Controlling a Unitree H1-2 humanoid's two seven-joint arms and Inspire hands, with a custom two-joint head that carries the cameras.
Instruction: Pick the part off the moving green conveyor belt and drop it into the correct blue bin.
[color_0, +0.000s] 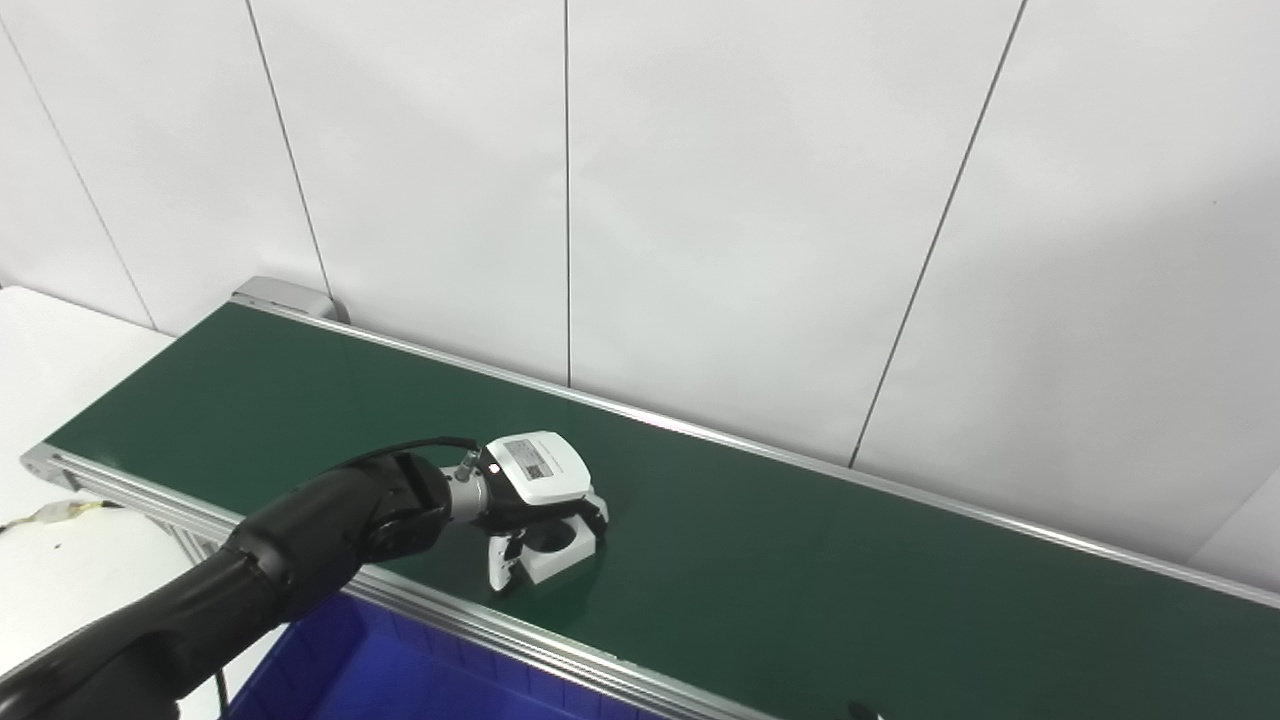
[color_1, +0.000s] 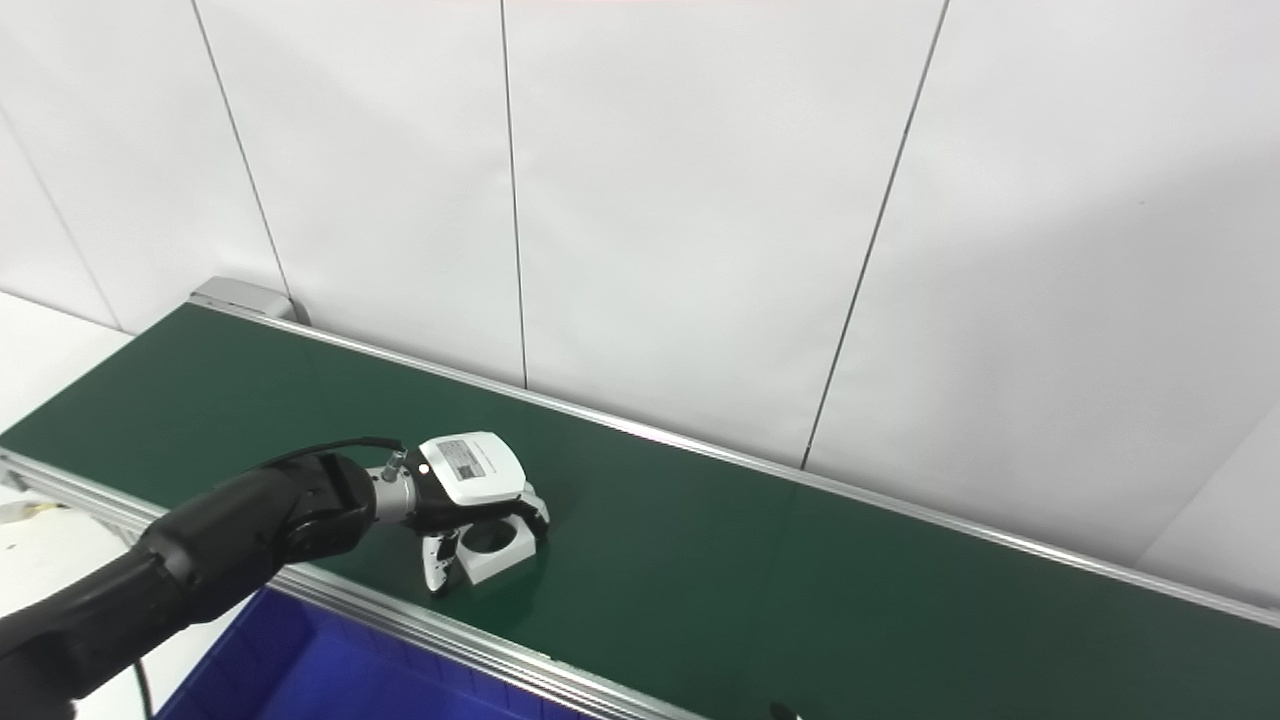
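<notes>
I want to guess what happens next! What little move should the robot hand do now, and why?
Probably close the fingers a little more, then lift. The left hand is over the white part on the green belt, fingers curled around it, but the part still seems to sit on the belt. The blue bin waits just below.

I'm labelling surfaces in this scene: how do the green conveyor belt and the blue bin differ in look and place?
The conveyor belt is dark green, flat and long, edged by silver rails; the blue bin is bright blue, with a ribbed inner wall. The belt carries the white part under the left hand; the bin sits below its near rail, mostly cropped.
</notes>
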